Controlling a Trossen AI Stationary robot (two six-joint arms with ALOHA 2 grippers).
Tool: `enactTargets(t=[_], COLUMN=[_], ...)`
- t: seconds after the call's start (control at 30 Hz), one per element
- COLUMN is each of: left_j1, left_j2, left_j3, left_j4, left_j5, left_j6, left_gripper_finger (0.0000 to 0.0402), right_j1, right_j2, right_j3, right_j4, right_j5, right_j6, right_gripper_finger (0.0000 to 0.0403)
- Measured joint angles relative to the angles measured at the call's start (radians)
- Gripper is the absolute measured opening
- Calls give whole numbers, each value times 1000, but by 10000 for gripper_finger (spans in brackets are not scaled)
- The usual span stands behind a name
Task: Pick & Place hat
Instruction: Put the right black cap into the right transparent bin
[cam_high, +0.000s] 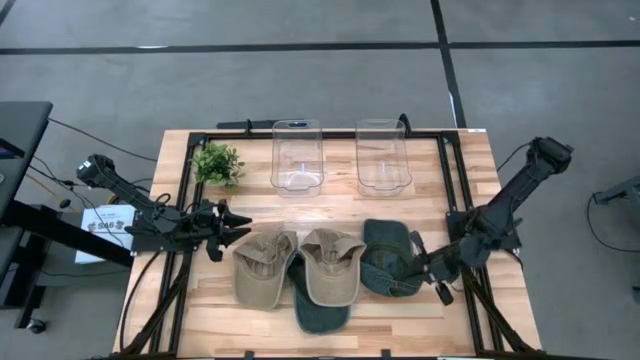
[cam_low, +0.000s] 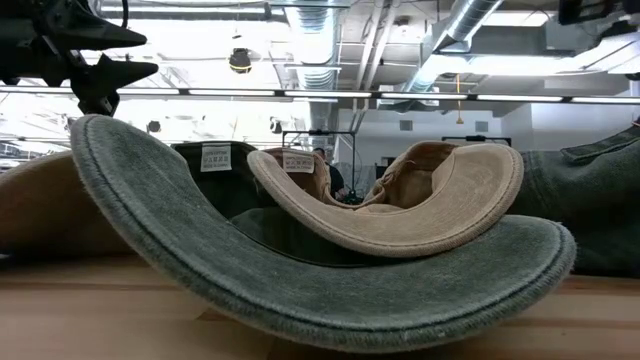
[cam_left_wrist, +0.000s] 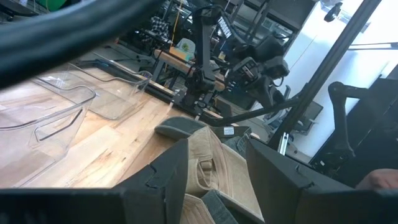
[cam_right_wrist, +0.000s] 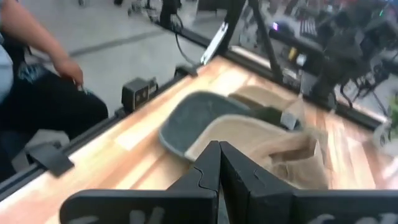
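Observation:
Several hats lie in a row near the table's near edge. There is a tan hat (cam_high: 263, 268) on the left and a second tan hat (cam_high: 330, 265) in the middle. A dark green hat (cam_high: 320, 312) lies partly under both, its brim (cam_low: 300, 280) resting on the wood. Another dark green hat (cam_high: 385, 258) lies on the right. My left gripper (cam_high: 238, 228) is open, just left of and above the left tan hat (cam_left_wrist: 211, 165). My right gripper (cam_high: 415, 264) is shut at the right green hat's right edge. My right gripper (cam_right_wrist: 218, 152) has its fingers shut against each other at the right edge of the right dark green hat (cam_high: 405, 268), coming in from the table's right side. The gripper hides that spot, so I cannot tell whether it touches or pinches cloth.
Two clear plastic bins (cam_high: 297, 155) (cam_high: 383, 155) stand side by side toward the far edge. A small green plant (cam_high: 217, 163) sits at the far left. Black frame rails (cam_high: 452, 190) run along the table's sides. A person (cam_right_wrist: 37, 81) sits beyond the table in the right wrist view.

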Motion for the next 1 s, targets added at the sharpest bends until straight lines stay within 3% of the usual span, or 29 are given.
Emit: enactTargets(t=[0.2,0.33,0.77,1.0], left_j1=[0,0,0,0], left_j2=[0,0,0,0], left_j3=[0,0,0,0], left_j4=[0,0,0,0], left_j5=[0,0,0,0], left_j6=[0,0,0,0], left_gripper_finger=[158,158,158,158], right_j1=[9,19,43,44], right_j2=[59,93,256,304], right_j3=[120,126,126,126], right_j4=[-301,-379,-404,-401], right_j5=[6,5,-3,-54], right_j6=[242,377,600,657], right_gripper_finger=[8,52,221,259])
